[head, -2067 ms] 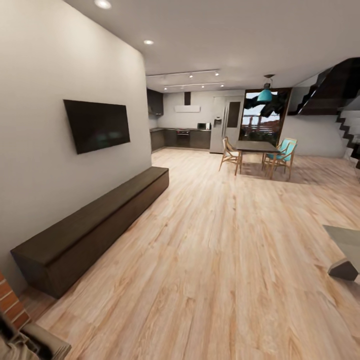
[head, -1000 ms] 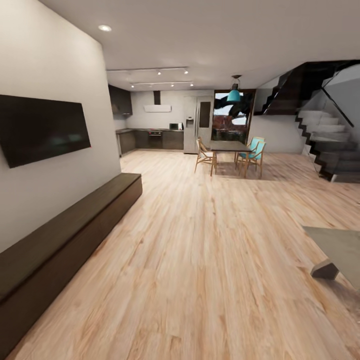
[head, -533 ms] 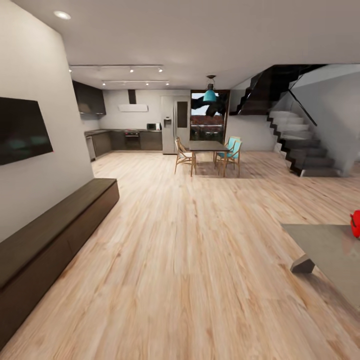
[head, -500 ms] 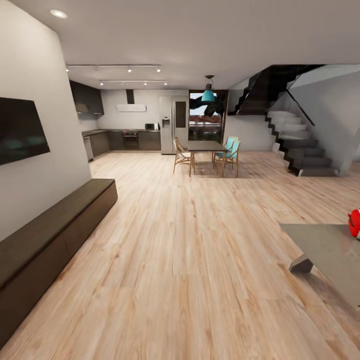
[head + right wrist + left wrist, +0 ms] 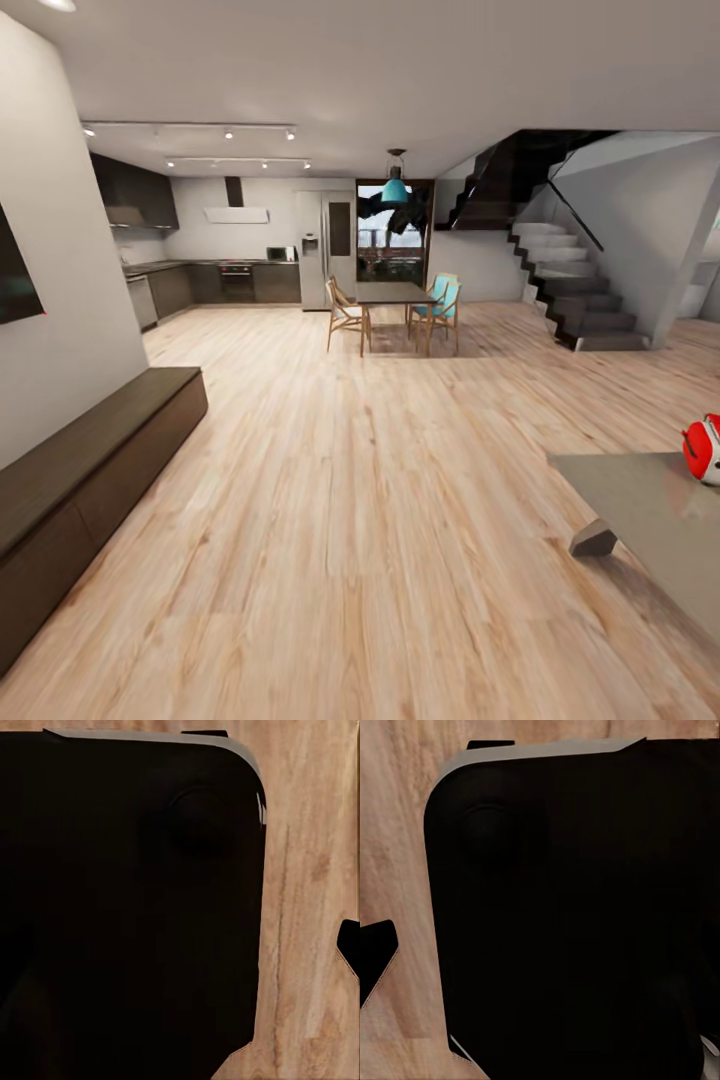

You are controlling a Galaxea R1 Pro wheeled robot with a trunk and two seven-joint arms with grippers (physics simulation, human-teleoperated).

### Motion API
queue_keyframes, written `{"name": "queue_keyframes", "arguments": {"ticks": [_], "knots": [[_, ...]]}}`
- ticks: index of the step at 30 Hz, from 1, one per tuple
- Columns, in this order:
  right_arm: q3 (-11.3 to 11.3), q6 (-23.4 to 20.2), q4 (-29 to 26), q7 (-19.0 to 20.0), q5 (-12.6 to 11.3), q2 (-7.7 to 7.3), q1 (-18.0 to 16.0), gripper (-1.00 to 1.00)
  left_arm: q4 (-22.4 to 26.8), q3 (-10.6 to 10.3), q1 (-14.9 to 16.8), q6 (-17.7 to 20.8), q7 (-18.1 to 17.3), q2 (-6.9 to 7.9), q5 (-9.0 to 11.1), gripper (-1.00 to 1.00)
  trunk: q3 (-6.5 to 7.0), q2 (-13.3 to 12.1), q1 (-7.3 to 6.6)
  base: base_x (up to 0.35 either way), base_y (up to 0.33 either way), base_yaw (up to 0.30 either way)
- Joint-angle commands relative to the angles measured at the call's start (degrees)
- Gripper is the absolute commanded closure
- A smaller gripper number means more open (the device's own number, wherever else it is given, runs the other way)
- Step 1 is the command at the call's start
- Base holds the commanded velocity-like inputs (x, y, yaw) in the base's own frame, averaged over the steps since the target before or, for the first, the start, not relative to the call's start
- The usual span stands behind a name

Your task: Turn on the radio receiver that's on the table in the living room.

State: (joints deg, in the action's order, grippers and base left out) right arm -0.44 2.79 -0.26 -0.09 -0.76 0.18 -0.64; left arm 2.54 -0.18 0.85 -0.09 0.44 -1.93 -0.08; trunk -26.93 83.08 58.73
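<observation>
Head view looks level across the living room floor (image 5: 400, 520) toward the kitchen (image 5: 230, 280). Both wrist views look down, close over a dark body (image 5: 577, 915), sharing plank floor.

Low grey counter (image 5: 650, 510) on the plank floor (image 5: 380, 500).
The red radio receiver (image 5: 704, 449) stands near the counter's far edge.

The plank floor (image 5: 380, 500) lies open through the middle of the room. A long dark bench (image 5: 90, 470) lines the wall on one side. On the other, the worktop (image 5: 650, 520) juts in by its far corner, bare up to the red radio (image 5: 703, 449) by its far edge.
</observation>
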Motion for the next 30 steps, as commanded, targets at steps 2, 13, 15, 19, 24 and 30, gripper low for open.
{"name": "queue_keyframes", "arguments": {"ticks": [2, 13, 15, 19, 24, 30], "knots": [[0.0, 0.0, 0.0, 0.0, 0.1, 0.00, 0.0, -1.00, 0.0, 0.0, 0.0, 0.0, 0.0, 0.00, 0.0, -1.00, 0.00, 0.0, 0.00, 0.323, 0.000, 0.000], [0.0, 0.0, 0.0, 0.0, 0.0, 0.00, 0.0, -1.00, 0.0, 0.0, 0.0, 0.1, 0.1, 0.00, 0.1, -1.00, 0.00, 0.0, 0.00, 0.323, 0.000, 0.000], [0.0, 0.0, 0.0, 0.0, 0.0, 0.00, 0.0, -1.00, 0.0, 0.0, 0.0, 0.1, 0.0, 0.00, 0.1, -1.00, 0.00, 0.0, 0.00, 0.323, 0.000, 0.000], [0.0, 0.0, 0.0, 0.0, 0.0, 0.00, 0.0, -1.00, 0.0, 0.0, 0.0, 0.1, 0.0, 0.00, 0.1, -1.00, 0.00, 0.0, 0.00, 0.323, 0.000, 0.000], [0.0, 0.0, 0.0, 0.0, 0.0, 0.00, 0.0, -1.00, 0.0, 0.0, 0.0, 0.1, 0.1, 0.00, 0.1, -1.00, 0.00, 0.0, 0.00, 0.323, 0.000, 0.000], [0.0, 0.0, 0.0, 0.0, 0.0, 0.00, 0.0, -1.00, 1.2, 0.1, 0.0, 0.3, 0.1, 0.00, 0.2, -1.00, 0.00, 0.0, 0.00, 0.323, 0.000, 0.000]]}}
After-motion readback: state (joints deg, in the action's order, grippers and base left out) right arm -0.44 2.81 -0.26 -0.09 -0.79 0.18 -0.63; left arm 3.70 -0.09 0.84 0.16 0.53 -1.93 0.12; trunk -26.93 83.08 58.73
